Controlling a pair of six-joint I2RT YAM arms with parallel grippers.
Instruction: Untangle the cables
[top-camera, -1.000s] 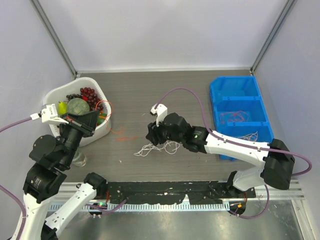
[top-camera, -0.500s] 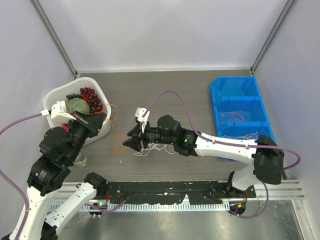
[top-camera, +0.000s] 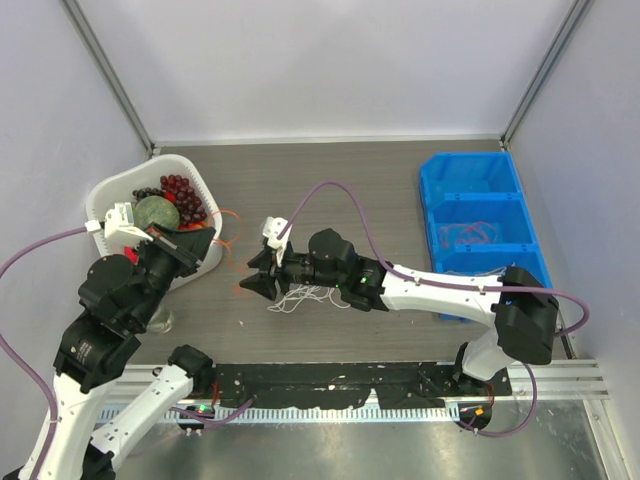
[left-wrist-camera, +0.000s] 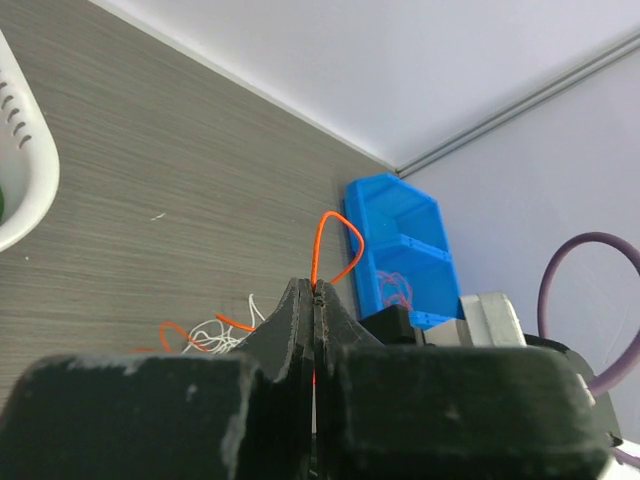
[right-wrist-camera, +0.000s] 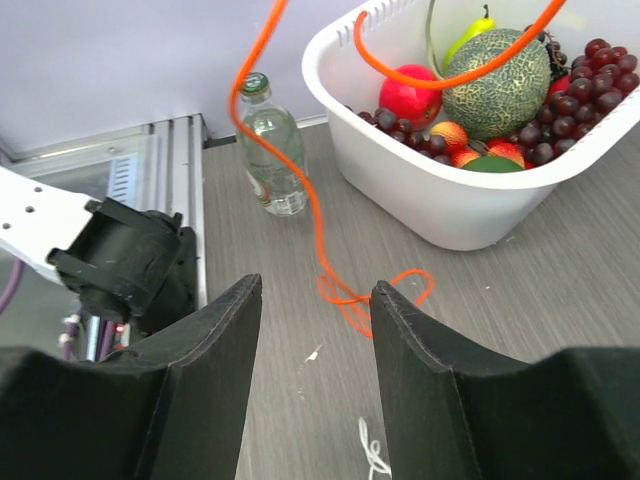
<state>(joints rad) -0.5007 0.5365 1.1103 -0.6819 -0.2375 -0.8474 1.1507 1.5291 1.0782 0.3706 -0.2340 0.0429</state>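
Cables (top-camera: 300, 297), top view: white cables (top-camera: 318, 295) heaped loose on table, under right gripper's (top-camera: 252, 283) wrist, just behind its tips. Orange cable (top-camera: 228, 243) runs from left gripper (top-camera: 203, 243) tip down to table, ahead of right gripper. Red cable (top-camera: 468, 235) in mid compartment of blue bin (top-camera: 520, 215), well behind right gripper. Left gripper at rim of white basket (top-camera: 105, 192).

Left wrist: left gripper (left-wrist-camera: 315, 290) jaws together, pinched on orange cable (left-wrist-camera: 322, 232); loop stands up above tips. White cables (left-wrist-camera: 212, 332) ahead-left, blue bin (left-wrist-camera: 395, 215) ahead-right.

Right wrist: right gripper (right-wrist-camera: 315, 290) jaws apart, nothing betw. them. Orange cable (right-wrist-camera: 300, 190) hangs down ahead, small coil on table just past tips. Basket (right-wrist-camera: 440, 205) w/ fruit ahead-right; bottle (right-wrist-camera: 272, 150) ahead-left, near it.
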